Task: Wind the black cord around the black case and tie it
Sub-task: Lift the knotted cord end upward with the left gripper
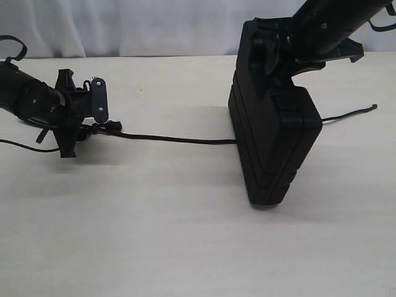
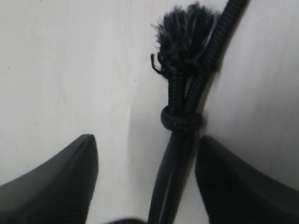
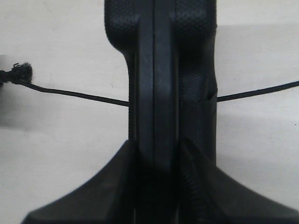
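Note:
The black case (image 1: 275,136) stands upright on its edge on the pale table, right of the middle. My right gripper (image 1: 272,68) comes down from above and is shut on its top edge; the right wrist view shows the case (image 3: 161,70) pinched between the fingers (image 3: 156,144). The black cord (image 1: 173,139) lies flat on the table and passes the foot of the case, its far end (image 1: 371,108) lying to the right. My left gripper (image 1: 93,127) is open at the cord's left end. The knot (image 2: 180,121) and frayed tuft (image 2: 184,28) lie just beyond the spread fingers (image 2: 147,140), with the cord nearer one finger.
The pale table (image 1: 154,235) has bare surface in front of the case and between the two arms. A thin smooth black cable (image 1: 18,145) trails from the left arm at the table's left edge. A white curtain (image 1: 124,25) hangs behind.

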Controlling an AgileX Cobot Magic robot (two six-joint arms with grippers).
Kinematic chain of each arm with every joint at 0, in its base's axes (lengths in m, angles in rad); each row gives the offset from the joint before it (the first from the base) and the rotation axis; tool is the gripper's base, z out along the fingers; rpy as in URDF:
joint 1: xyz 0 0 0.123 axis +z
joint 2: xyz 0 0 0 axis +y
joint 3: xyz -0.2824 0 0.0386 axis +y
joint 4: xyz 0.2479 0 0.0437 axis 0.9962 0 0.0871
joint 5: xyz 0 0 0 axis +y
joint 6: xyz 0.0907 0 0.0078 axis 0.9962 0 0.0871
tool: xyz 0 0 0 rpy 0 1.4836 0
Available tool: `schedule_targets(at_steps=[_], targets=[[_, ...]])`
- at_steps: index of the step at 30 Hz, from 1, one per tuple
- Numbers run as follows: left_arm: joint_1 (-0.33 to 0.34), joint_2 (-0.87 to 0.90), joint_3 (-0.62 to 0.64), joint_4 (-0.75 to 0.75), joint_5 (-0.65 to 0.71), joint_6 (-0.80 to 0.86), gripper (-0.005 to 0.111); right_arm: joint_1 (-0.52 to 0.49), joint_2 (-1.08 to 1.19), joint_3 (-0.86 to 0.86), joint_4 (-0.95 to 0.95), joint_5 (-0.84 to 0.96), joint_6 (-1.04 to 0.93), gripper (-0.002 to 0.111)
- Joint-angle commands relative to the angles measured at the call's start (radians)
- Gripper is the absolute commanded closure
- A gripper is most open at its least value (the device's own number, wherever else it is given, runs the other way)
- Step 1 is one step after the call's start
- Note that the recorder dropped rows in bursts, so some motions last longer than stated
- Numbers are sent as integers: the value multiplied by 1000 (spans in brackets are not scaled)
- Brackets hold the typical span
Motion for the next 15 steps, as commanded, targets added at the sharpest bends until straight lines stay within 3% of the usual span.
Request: schedule_targets(at_steps=[1, 2, 4, 7, 11, 15], targets=[[-3, 29, 11, -20, 75, -10, 78, -3, -11, 0, 26, -4, -3, 104], [-3, 29, 11, -74, 107, -13, 91, -3, -11, 0, 26, -4, -3, 104], [-3, 29, 11, -219, 174, -13, 107, -3, -11, 0, 26, -4, -3, 104], [-3, 29, 11, -370, 229, -13, 107, -3, -11, 0, 26, -4, -3, 104], [-3, 29, -38, -750, 418, -50, 107, -3, -11, 0, 26, -4, -3, 104], [-3, 29, -169, -958, 709, -421, 107, -3, -11, 0, 26, -4, -3, 104]])
